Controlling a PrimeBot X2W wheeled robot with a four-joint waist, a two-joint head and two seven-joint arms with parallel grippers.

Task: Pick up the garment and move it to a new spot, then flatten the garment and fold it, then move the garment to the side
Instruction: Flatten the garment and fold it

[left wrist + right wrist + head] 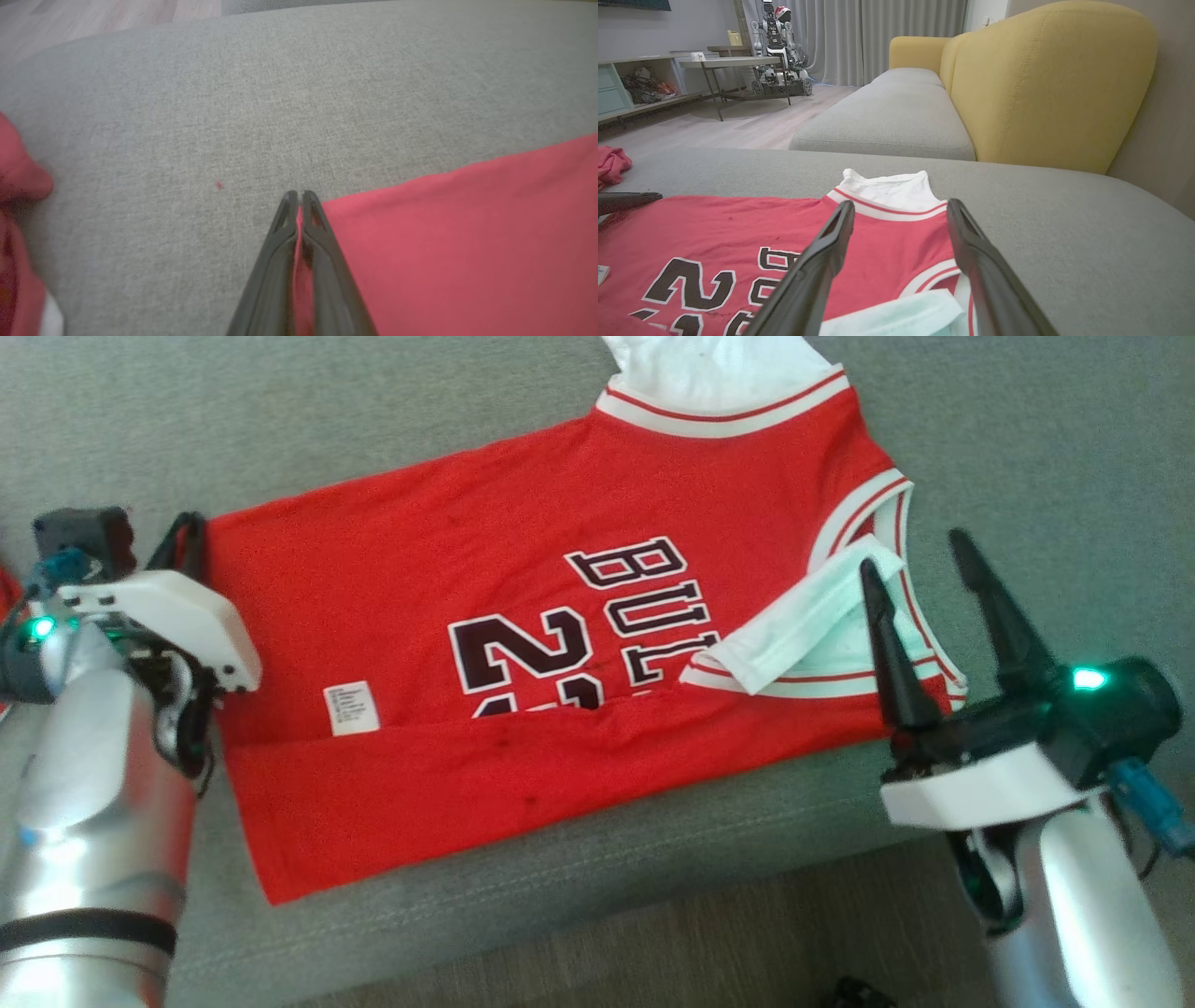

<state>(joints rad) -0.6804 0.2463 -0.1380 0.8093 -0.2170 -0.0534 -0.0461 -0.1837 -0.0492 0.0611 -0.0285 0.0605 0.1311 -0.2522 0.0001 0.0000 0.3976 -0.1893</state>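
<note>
Folding looks under way: the jersey (523, 616) lies flat on the sofa cushion (280, 420), the left claw (299, 196) pinching its hem corner. The right claw (913, 555) hangs open; next it likely needs to grip the armhole edge.

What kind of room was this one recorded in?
Probably a living room: a sofa with a yellow back and grey seat, long curtains, a wooden floor. A red jersey lies on the seat.
</note>
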